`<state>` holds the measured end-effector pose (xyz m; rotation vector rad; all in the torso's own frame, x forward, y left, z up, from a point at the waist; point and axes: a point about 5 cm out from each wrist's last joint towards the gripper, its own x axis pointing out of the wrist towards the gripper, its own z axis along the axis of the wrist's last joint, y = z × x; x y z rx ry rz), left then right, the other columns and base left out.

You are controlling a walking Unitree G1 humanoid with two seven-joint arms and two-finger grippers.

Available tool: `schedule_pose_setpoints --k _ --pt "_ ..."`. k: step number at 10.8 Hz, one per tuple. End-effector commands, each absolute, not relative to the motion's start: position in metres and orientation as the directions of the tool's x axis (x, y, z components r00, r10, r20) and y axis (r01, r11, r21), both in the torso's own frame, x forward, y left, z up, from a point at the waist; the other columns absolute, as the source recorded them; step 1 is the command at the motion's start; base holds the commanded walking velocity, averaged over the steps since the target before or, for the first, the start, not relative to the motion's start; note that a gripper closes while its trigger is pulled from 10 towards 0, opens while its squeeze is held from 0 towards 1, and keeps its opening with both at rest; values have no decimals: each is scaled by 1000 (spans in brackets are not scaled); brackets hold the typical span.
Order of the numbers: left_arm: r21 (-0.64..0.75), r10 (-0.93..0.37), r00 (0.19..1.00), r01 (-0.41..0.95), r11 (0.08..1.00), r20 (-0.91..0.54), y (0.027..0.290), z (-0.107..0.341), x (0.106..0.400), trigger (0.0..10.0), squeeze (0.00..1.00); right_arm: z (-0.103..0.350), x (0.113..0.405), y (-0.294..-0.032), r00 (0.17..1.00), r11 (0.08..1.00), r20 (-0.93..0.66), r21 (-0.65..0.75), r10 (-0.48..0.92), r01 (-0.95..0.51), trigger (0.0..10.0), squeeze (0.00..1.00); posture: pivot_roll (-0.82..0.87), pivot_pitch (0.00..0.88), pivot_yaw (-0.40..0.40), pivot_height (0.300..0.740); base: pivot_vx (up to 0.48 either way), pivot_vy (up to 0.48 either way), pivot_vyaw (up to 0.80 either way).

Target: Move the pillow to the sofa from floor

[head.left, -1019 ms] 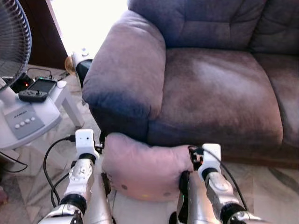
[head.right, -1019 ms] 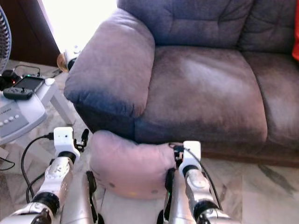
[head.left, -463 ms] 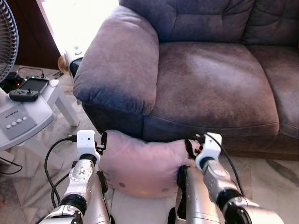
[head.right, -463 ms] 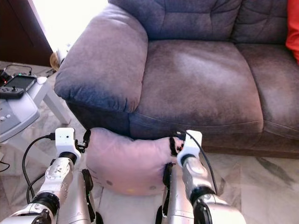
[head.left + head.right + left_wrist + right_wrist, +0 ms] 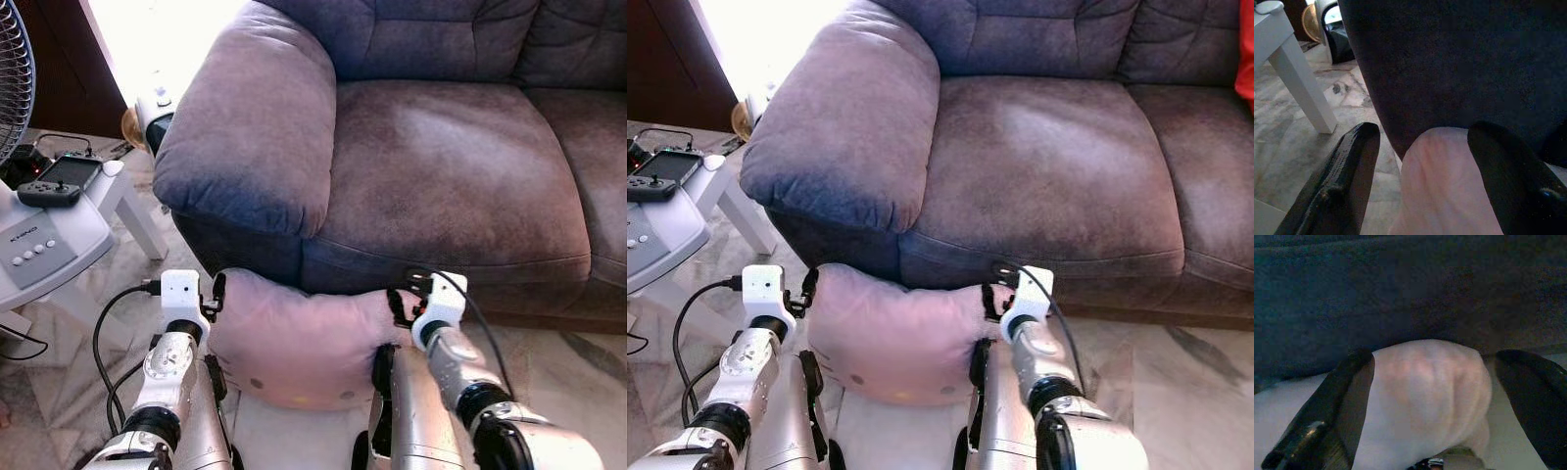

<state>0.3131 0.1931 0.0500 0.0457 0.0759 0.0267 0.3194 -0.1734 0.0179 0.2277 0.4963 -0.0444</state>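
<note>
A pale pink pillow (image 5: 299,343) hangs low in front of the grey-brown sofa (image 5: 451,166), just below the seat's front edge and under the armrest (image 5: 255,127). My left gripper (image 5: 217,292) is open around the pillow's left end, and my right gripper (image 5: 397,305) is open around its right end. In the left wrist view the pillow's corner (image 5: 1444,186) bulges between the two black fingers (image 5: 1347,181). The right wrist view shows another corner (image 5: 1430,391) between the open fingers (image 5: 1347,401), with the sofa's dark front right behind it.
On my left a white fan base (image 5: 39,245) stands beside a small white table (image 5: 118,191) carrying a game controller (image 5: 54,191). A black cable (image 5: 101,338) loops over the marble floor (image 5: 568,343). The sofa's seat cushion is bare.
The camera has shifted slightly. My right wrist has moved forward along the pillow's right end, closer to the sofa front. The pillow stays between both arms.
</note>
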Motion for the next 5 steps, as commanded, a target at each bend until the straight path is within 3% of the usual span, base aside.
schedule_pose_setpoints --k 1,5 --pt "48 27 995 -23 999 -92 195 46 309 10000 0 19 321 -175 877 972 -481 209 8 106 10000 0 121 177 -47 473 0 0 0" --pt "27 28 998 -29 999 56 194 76 314 10000 0 17 319 -174 875 974 -483 210 23 90 10000 0 136 243 -53 473 0 0 0"
